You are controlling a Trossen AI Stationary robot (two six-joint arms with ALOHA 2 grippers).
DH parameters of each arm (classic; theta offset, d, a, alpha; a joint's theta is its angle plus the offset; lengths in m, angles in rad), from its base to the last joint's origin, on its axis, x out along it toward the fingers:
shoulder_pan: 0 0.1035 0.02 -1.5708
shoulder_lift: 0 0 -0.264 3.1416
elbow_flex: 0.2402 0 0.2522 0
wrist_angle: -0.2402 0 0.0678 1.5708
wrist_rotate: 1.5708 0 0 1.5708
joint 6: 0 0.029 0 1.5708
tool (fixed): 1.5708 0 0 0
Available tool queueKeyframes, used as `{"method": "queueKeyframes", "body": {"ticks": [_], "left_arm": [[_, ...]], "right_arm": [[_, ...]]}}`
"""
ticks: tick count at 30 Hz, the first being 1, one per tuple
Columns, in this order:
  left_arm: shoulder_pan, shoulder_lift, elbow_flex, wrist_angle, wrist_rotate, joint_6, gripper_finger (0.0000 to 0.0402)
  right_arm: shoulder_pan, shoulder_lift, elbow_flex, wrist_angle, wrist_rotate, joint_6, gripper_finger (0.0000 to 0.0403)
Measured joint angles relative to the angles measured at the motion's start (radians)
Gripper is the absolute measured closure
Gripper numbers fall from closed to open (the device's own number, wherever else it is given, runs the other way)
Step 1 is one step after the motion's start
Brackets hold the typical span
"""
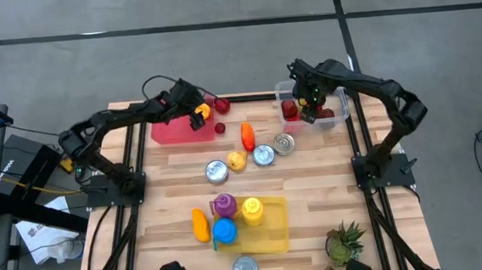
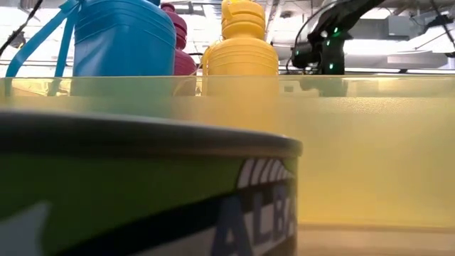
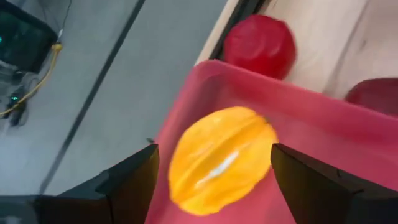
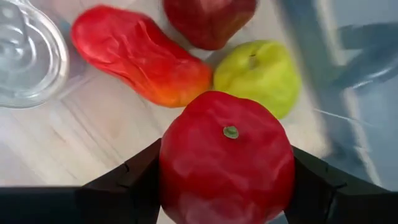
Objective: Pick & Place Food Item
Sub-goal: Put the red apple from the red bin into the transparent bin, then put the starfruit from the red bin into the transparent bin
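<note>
Meanwhile, left pincer reached for orange plastic fruit inside pink rectangular tray's rim | right pincer gripped glossy red apple inside clear plastic bin at counter's far edge.

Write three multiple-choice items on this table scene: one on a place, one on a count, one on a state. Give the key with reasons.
1. Where is the right hand?
A. Over the clear bin
B. Over the yellow tray
C. Beside the plant

2. How many bottles stand on the yellow tray?
A. One
B. Three
C. Five

3. What sits below the left hand's fingers?
A. Nothing
B. A silver can
C. An orange food piece

Key:
1. A, the high view shows the hand at the clear bin at the table's far right.
2. B, a purple bottle, a blue bottle and a yellow bottle stand there.
3. C, the left wrist view shows the orange piece below both fingers, in the pink bin.
</note>
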Motion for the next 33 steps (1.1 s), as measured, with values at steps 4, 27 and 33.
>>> {"method": "queueKeyframes", "body": {"ticks": [4,27,33], "left_arm": [[0.006,0.019,0.057,-0.044,-0.035,0.056,0.0102],[0.097,0.125,0.124,-0.099,0.104,0.401,0.0102],[0.097,0.121,0.13,-0.116,0.165,0.39,0.011]], "right_arm": [[-0.018,0.068,0.0,0.002,-0.061,-0.036,0.0112],[0.019,0.077,0.0,0.015,-0.068,-0.062,0.0056],[0.017,0.077,0.0,0.016,-0.072,-0.064,0.0058]]}}
